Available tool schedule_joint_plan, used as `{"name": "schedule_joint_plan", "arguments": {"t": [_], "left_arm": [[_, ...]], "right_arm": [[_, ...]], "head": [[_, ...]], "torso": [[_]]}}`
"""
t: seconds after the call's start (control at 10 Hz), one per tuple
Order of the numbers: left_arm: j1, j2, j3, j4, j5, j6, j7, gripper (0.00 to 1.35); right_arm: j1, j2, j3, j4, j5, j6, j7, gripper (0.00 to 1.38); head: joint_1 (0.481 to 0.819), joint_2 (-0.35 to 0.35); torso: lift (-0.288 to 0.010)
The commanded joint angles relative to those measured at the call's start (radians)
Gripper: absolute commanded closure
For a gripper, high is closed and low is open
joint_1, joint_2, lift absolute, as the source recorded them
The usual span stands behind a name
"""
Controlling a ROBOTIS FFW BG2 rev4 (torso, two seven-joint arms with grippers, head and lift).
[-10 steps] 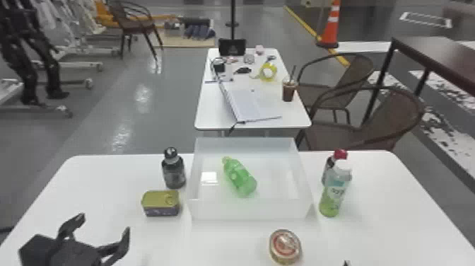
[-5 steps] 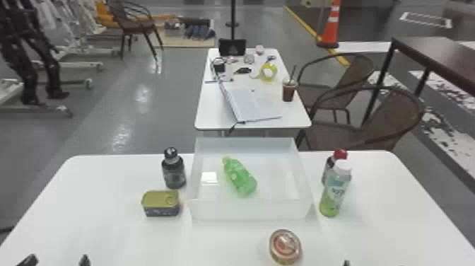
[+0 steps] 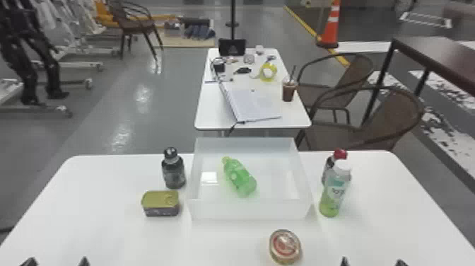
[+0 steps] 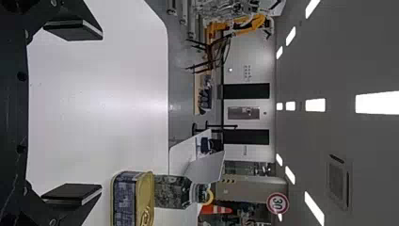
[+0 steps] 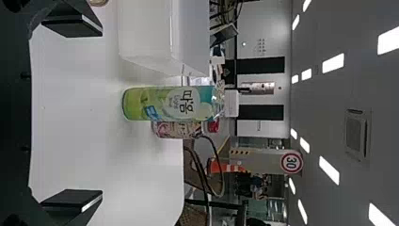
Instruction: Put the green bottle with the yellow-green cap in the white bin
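On the table [image 3: 374, 230], a round tin [image 3: 285, 246] sits before the white bin [image 3: 247, 211], left hand [image 3: 56, 262] and right hand [image 3: 373, 262] open.

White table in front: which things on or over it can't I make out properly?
Dark bottle with red cap: head view, partly hidden behind the green, white-capped bottle.
Round metal tin: right wrist view, cut off by the edge.
Gold-lidded rectangular tin: left wrist view, cut off by the edge.
Left gripper and right gripper: head view, mostly cut off by the bottom edge.
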Motion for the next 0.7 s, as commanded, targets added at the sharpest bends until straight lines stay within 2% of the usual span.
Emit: {"name": "schedule_joint_plan", "arguments": {"t": [0.0, 0.2, 0.6], "left_arm": [[-0.001, -0.004, -0.005, 0.0, -0.001, 0.002, 0.0, 0.16], [-0.003, -0.004, -0.02, 0.0, -0.006, 0.003, 0.005, 0.16], [-0.007, -0.004, -0.028, 0.0, -0.012, 0.017, 0.015, 0.16]], "right_arm": [[0.002, -0.002, 0.0, -0.003, 0.007, 0.0, 0.002, 0.09], [0.003, -0.003, 0.0, -0.016, 0.042, -0.005, 0.02, 0.09], [0.0, 0.0, 0.0, -0.016, 0.051, -0.011, 0.025, 0.09]], "head": [[0.549, 0.0], [0.549, 0.0], [0.549, 0.0]], "torso": [[-0.1], [-0.1], [-0.1]]}}
